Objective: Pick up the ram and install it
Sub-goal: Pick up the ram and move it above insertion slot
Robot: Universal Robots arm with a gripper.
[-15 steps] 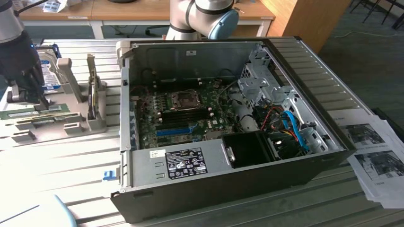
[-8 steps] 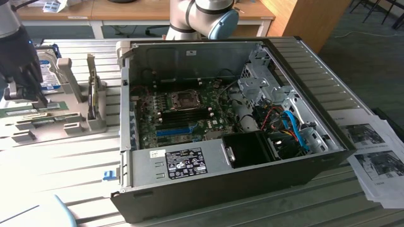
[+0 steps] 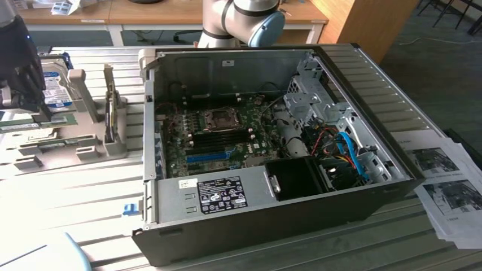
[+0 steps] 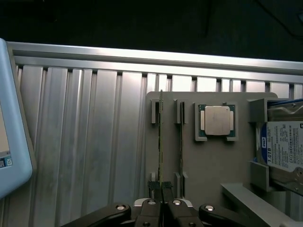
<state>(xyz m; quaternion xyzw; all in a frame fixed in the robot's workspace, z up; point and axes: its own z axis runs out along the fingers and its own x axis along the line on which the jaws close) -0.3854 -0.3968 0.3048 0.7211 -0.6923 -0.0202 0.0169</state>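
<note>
**Tool clamped on ram; ram upright in holder**

- Tool (image 4: pixel 161 189): fingers drawn together on the thin upper edge of the ram (image 4: pixel 161 137).
- Ram: a narrow green board seen edge-on. It stands upright between the end posts of one slot in the grey holder (image 4: pixel 213 165).
- Second stick (image 4: pixel 181 142): parallel to the ram, just beside it in the neighbouring slot, and apart from the tool.
- Processor (image 4: pixel 217 120): flat in its own recess, beyond the second stick. A hard drive (image 4: pixel 285 146) stands farther along the holder.
- Bench (image 4: pixel 85 142): ribbed metal, and it carries the holder. In the exterior view the holder lies at nine o'clock from the open computer case (image 3: pixel 263 226). The motherboard (image 3: pixel 218 141) lies inside the case.
- Handling, as judged: the ram is light, stiff and thin. It is likely brittle if twisted, and its chips and contact edge are delicate. The bare long edge opposite the contacts looks the safest hold, with the faces pinched squarely so the board stays upright.
</note>
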